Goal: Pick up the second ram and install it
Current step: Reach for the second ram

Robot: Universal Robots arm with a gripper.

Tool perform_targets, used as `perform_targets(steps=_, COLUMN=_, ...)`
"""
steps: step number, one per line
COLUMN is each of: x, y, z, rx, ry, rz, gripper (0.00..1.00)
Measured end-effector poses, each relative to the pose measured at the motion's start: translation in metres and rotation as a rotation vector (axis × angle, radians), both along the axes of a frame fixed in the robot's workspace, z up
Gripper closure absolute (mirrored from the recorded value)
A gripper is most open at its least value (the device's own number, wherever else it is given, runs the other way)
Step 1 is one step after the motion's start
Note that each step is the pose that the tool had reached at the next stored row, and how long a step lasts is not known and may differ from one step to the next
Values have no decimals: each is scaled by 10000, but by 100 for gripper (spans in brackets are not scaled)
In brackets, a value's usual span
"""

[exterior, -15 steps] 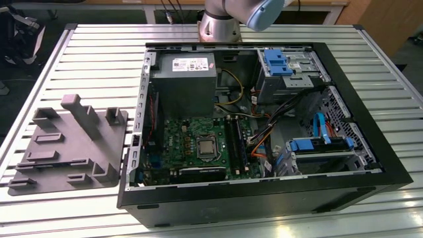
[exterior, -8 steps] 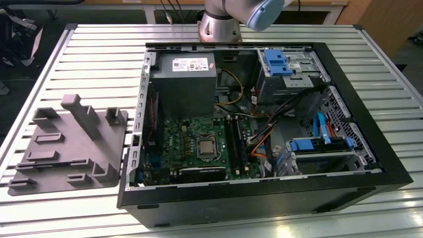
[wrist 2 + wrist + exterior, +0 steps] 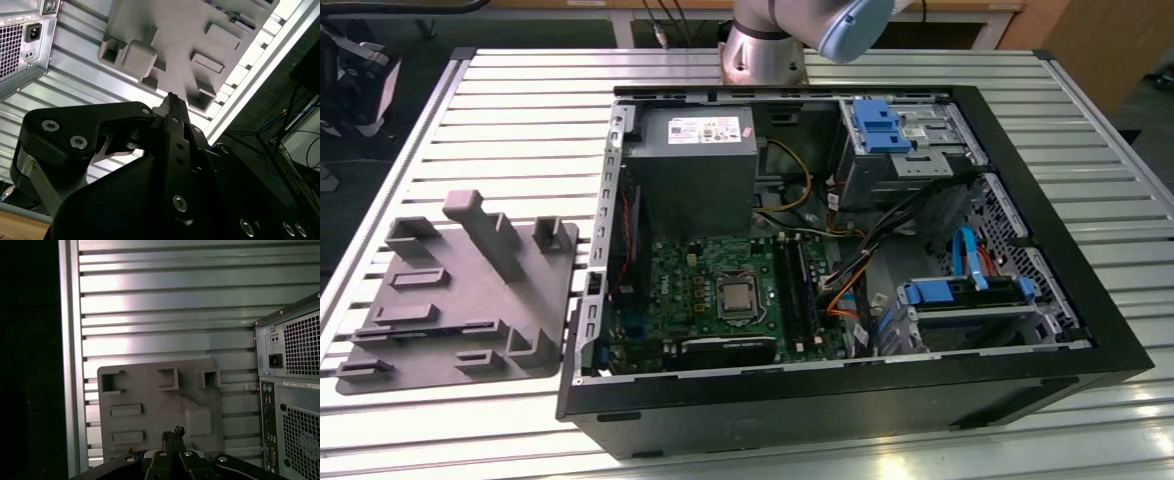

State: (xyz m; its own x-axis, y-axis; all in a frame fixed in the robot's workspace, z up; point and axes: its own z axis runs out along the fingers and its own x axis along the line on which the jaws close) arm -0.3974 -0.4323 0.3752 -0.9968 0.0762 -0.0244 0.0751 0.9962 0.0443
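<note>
My gripper [image 3: 172, 100] hangs high above the grey moulded tray [image 3: 170, 30], its two black fingers pressed together with nothing visible between them. It also shows in the first wrist view, gripper [image 3: 172, 436] over the tray [image 3: 150, 390]. A thin dark stick, which I take for the second ram [image 3: 239, 19], lies flat in a slot near one tray edge. In the exterior view it is a dark strip, the ram [image 3: 434, 329], on the tray's near side. The motherboard's black memory slots [image 3: 797, 285] lie inside the open computer case [image 3: 854, 400].
The tray [image 3: 454, 300] sits on the slatted metal table [image 3: 520, 130] at the exterior view's left, beside the case. Tall grey posts [image 3: 487, 230] rise from the tray. The arm's base [image 3: 767, 45] stands behind the case. Cables and blue drive brackets [image 3: 961, 290] crowd the case's right side.
</note>
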Motion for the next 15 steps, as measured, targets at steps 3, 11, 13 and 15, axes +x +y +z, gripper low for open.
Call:
perform_targets(steps=3, x=-11, y=-10, z=-4, rx=0, ry=0, rz=0, gripper=89)
perform_targets(steps=11, x=-41, y=-36, z=-15, rx=0, ry=-1, rz=0, gripper=89)
perform_targets(steps=13, x=-48, y=-42, z=-18, rx=0, ry=-1, rz=0, gripper=89)
perform_targets(steps=15, x=-55, y=-49, z=-20, rx=0, ry=0, rz=0, gripper=89)
